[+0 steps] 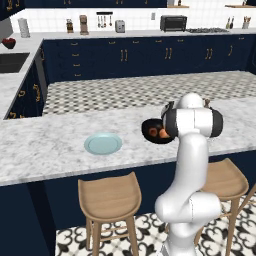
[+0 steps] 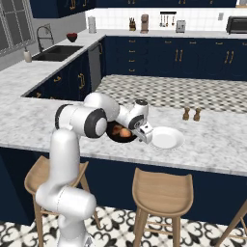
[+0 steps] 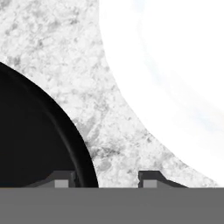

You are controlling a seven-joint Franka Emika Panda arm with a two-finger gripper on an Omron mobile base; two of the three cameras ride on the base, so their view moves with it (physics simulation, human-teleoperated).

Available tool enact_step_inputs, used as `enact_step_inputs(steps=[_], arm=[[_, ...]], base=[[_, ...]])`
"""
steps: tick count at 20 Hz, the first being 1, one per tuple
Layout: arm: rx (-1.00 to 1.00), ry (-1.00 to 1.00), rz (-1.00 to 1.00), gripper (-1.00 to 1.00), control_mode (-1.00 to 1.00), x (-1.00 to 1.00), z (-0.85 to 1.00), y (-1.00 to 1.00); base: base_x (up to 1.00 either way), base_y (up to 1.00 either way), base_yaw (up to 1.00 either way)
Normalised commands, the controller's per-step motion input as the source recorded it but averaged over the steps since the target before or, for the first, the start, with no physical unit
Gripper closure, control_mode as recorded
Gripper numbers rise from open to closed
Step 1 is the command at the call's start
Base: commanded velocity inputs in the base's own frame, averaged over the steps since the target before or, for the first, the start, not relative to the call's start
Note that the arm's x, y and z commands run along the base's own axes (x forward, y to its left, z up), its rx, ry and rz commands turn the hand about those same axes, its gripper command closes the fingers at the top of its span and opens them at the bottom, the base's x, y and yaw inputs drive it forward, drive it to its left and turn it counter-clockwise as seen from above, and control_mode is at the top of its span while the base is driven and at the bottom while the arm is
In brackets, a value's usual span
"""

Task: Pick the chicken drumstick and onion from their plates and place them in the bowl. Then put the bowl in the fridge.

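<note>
Right base view: marble counter (image 2: 212, 149), then white arm bent low over the black bowl (image 2: 116, 137) holding the onion (image 2: 125, 132), left of the white plate (image 2: 166, 138). Gripper (image 3: 107, 179) straddles the bowl's rim, jaws part-spread; grip uncertain. Likely next: lift bowl toward fridge.

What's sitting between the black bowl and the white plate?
Bare marble counter separates the black bowl and white plate in the hand view.

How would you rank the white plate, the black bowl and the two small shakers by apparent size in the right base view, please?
1. white plate
2. black bowl, partly hidden behind the arm, so its place is unsure
3. two shakers, alike and farther back
</note>
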Motion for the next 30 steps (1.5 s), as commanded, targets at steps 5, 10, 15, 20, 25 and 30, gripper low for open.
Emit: enact_step_inputs(steps=[5,10,15,20,25,30], arm=[[0.0,0.0,0.0,1.0,-1.0,0.0,-0.08,0.18],[0.03,0.0,-0.04,1.0,-1.0,-0.56,0.62,-0.02],[0.03,0.0,-0.15,1.0,-1.0,-1.0,0.97,-0.1],[0.01,-0.02,-0.27,1.0,-1.0,-1.0,0.99,0.01],[0.0,-0.03,-0.4,1.0,-1.0,-0.97,0.77,0.52],[0.0,0.0,-0.39,1.0,-1.0,-0.45,0.53,0.78]], base=[[0.0,0.0,0.0],[0.0,0.0,0.0],[0.0,0.0,0.0],[0.0,0.0,0.0],[0.0,0.0,0.0],[0.0,0.0,0.0]])
